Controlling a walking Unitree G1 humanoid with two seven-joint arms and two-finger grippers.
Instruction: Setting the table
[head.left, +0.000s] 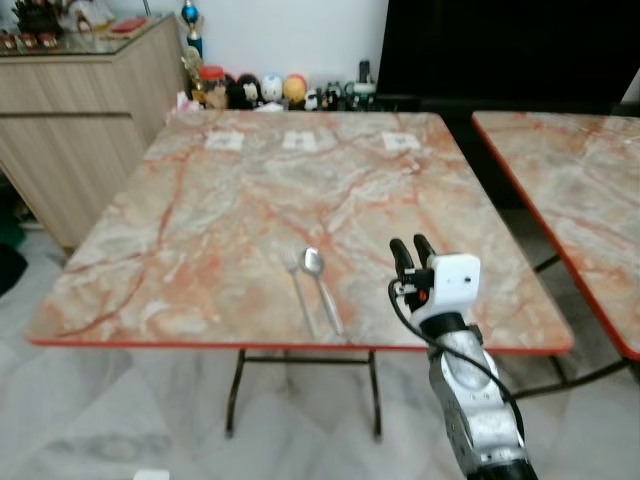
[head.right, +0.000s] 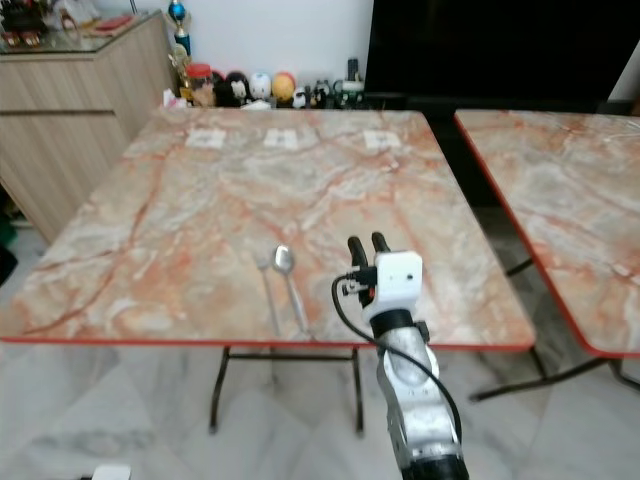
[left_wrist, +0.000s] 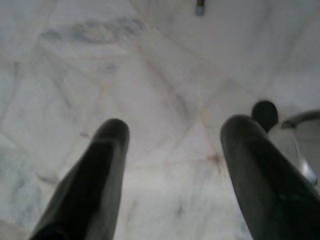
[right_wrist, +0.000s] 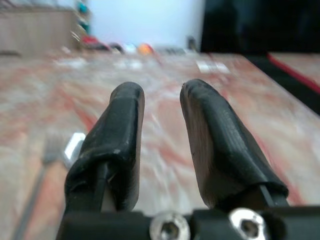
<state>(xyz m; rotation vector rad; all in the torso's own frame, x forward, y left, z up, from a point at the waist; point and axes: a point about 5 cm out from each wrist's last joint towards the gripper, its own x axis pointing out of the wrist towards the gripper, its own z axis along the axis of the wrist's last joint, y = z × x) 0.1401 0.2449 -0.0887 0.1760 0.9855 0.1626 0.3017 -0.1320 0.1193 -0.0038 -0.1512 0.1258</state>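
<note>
Left eye view: spoon (head.left: 316, 268) & fork (head.left: 298, 290) lie side by side near table (head.left: 200, 230) front edge. Right gripper (head.left: 413, 250) hovers beside them, slightly parted, empty. Left gripper (left_wrist: 172, 165) released over floor. Cutlery placed; plates etc. prob. left.

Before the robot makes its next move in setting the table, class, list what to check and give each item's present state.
1. Spoon lies on the table: ok.
2. Fork lies beside the spoon, close to its left: ok.
3. Right pincer is empty, slightly parted: ok.
4. Right pincer is apart from the cutlery, to its right: ok.
5. Left pincer is open over the floor: ok.
6. Plate at the setting: not ok.
</note>
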